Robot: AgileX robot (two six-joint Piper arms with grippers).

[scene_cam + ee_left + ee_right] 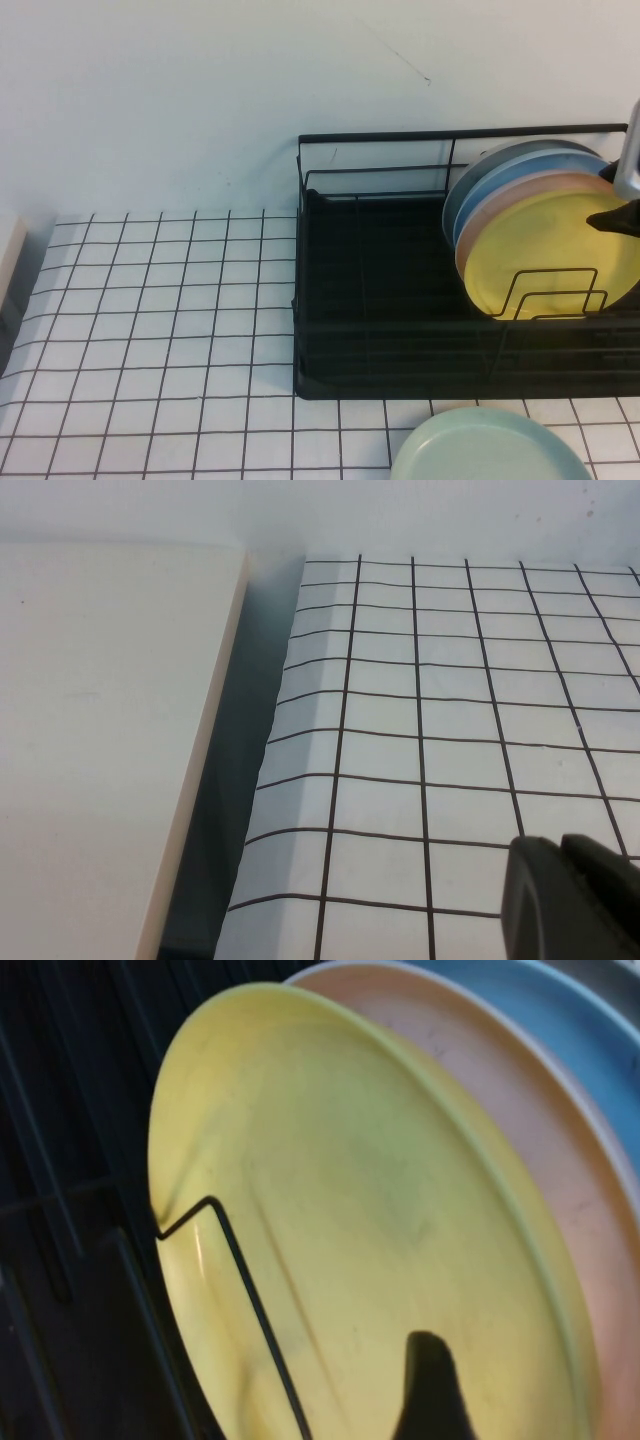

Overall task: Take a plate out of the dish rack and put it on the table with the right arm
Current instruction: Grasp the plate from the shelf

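The yellow plate (545, 255) stands upright at the front of a row of plates in the black dish rack (370, 300), leaning on a wire divider. It fills the right wrist view (350, 1220). My right gripper (620, 212) is at the plate's upper right rim, open. One dark finger (432, 1370) lies in front of the plate's face; the other is hidden behind the plate. My left gripper (560, 848) is shut and empty, low over the gridded table (450, 710), and out of the high view.
A peach plate (530, 190) and blue plates (500, 168) stand behind the yellow one. A pale green plate (490, 452) lies on the table (150, 320) in front of the rack. A cream board (100, 730) lies past the table's left edge.
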